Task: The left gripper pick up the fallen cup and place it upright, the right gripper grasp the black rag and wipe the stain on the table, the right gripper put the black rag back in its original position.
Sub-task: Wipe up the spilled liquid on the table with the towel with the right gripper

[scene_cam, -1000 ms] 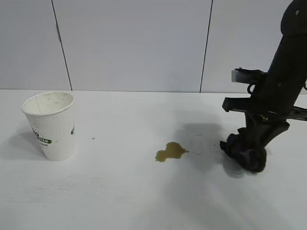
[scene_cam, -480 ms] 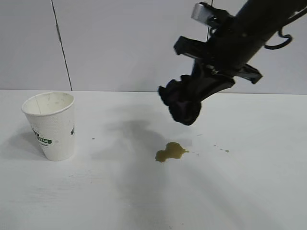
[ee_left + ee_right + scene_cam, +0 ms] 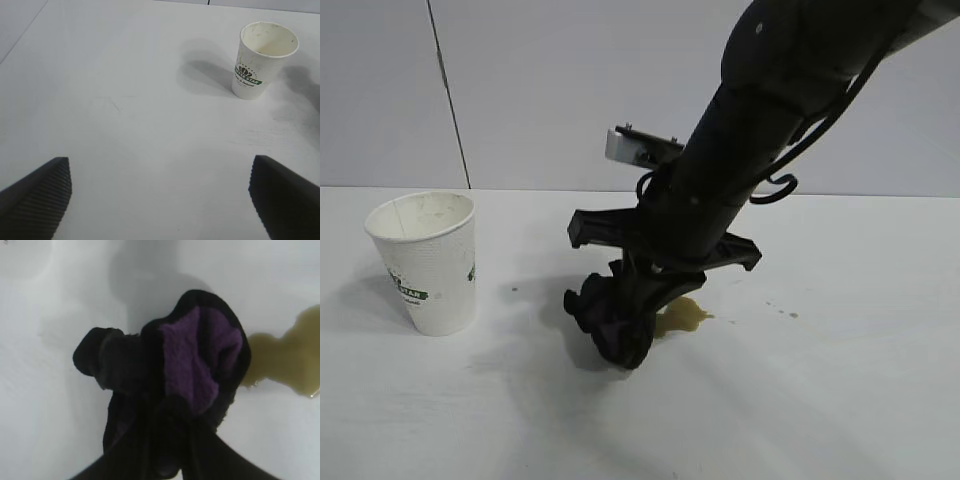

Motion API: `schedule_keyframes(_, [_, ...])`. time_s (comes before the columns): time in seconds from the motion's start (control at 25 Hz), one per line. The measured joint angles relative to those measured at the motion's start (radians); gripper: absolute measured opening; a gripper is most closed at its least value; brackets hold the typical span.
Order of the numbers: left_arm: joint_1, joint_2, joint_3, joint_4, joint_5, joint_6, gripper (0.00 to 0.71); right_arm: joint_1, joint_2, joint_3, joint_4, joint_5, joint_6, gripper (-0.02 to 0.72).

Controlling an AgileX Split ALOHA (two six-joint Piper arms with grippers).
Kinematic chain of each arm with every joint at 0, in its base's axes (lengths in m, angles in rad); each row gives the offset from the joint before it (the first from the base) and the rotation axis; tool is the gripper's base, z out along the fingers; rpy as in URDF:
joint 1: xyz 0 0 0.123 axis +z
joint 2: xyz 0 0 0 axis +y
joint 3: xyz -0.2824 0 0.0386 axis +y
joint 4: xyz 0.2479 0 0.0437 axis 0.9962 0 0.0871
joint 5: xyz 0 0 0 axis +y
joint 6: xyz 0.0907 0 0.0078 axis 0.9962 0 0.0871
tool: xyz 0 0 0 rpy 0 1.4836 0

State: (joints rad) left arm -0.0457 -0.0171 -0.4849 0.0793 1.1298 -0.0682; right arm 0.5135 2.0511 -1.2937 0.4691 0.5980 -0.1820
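Printed matter: one item only. White paper cup [image 3: 263, 59], standing upright on the worktop [image 3: 125, 100], ahead of the left gripper [image 3: 160, 200] and well apart from it. On its wall a green emblem above a green band of white capitals; the band's last word reads "STAR", the word before it too small to make out. In the exterior view the same lettering [image 3: 410, 293] is illegible.

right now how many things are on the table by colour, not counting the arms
white: 1, the upright white paper cup with green lettering
black: 1, the bunched black rag with purple folds, held by the right gripper and pressed onto the white table
olive-brown: 1, the liquid stain beside the rag
total: 3
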Motion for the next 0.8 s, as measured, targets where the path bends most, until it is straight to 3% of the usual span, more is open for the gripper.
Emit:
schedule_keyframes(0.16, [0.0,0.0,0.002,0.0,0.0,0.0,0.694,0.0,0.016,-0.006,-0.019,-0.013,0.016,0.074])
schedule_keyframes(0.48, [0.0,0.0,0.004,0.0,0.0,0.0,0.694,-0.059,0.017,-0.053,-0.229,0.033,0.153,0.074])
schedule_keyframes(0.8, [0.0,0.0,0.004,0.0,0.0,0.0,0.694,-0.111,0.028,-0.063,-0.334,0.085,0.182,0.074])
